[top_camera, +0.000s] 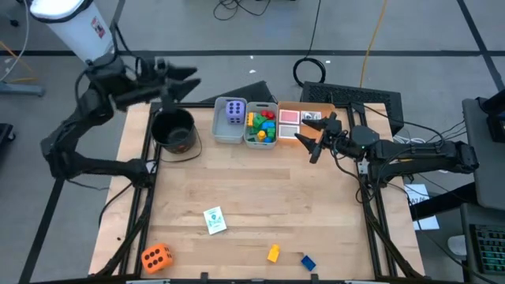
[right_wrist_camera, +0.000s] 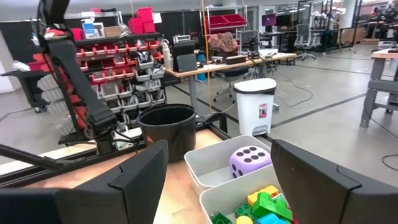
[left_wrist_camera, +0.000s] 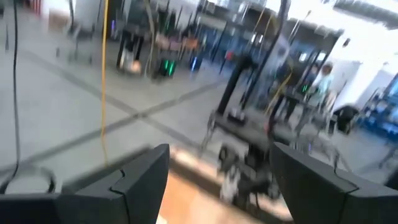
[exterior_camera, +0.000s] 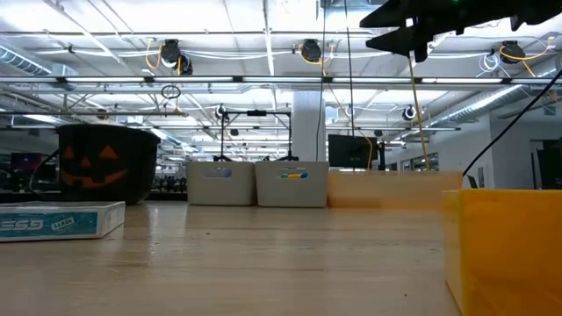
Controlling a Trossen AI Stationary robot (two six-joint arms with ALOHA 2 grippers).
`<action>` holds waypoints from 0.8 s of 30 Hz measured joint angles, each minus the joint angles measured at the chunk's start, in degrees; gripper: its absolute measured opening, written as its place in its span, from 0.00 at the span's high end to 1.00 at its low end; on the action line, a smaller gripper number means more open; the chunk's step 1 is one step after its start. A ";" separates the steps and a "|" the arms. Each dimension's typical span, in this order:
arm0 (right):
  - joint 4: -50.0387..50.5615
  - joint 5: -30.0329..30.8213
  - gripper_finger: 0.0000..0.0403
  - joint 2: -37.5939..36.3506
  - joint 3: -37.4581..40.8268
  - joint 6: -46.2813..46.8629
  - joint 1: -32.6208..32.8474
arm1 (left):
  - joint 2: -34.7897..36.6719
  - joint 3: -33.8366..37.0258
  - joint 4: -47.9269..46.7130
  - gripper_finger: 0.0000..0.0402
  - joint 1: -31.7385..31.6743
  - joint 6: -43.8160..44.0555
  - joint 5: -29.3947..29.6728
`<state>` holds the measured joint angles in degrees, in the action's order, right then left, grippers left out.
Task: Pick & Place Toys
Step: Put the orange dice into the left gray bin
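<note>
Four toys loose on the desk (top_camera: 260, 205) near its front edge: orange die (top_camera: 155, 256), picture card (top_camera: 215, 220) with long axis slanted front to back, yellow brick (top_camera: 273, 253), blue brick (top_camera: 308, 261) lying diagonal. Purple die (top_camera: 234, 110) in one grey bin. Right pincer (top_camera: 316, 136) part open, empty, beside the tray (top_camera: 293, 116). Left pincer (top_camera: 183, 82) open, empty, above the black bucket (top_camera: 173, 130).

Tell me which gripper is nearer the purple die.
Right. The right gripper hovers beside the bins, past the neighbouring one from the purple die. The left gripper hangs farther off, above the black bucket.
</note>
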<state>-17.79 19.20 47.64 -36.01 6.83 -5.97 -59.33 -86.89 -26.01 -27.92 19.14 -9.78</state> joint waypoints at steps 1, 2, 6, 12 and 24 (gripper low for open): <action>-0.13 0.00 0.32 0.00 0.00 0.00 0.21 | 0.79 0.00 -2.78 0.30 0.96 0.40 0.81; -0.38 0.00 0.32 0.00 0.00 -0.02 0.47 | 1.51 0.00 -5.26 0.30 2.08 0.82 1.73; -1.47 0.00 0.32 0.00 0.00 0.00 1.32 | 2.93 1.35 -10.23 0.30 8.33 2.50 5.83; -3.18 0.24 0.32 0.01 0.00 1.01 2.70 | 3.21 11.55 -1.08 0.30 18.96 4.91 12.47; -8.37 0.26 0.32 1.49 -0.02 18.05 6.70 | 2.14 26.45 9.48 0.30 37.80 11.41 12.97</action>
<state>-26.16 19.46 49.12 -36.03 24.88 0.73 -57.19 -60.45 -16.53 9.88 30.55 3.19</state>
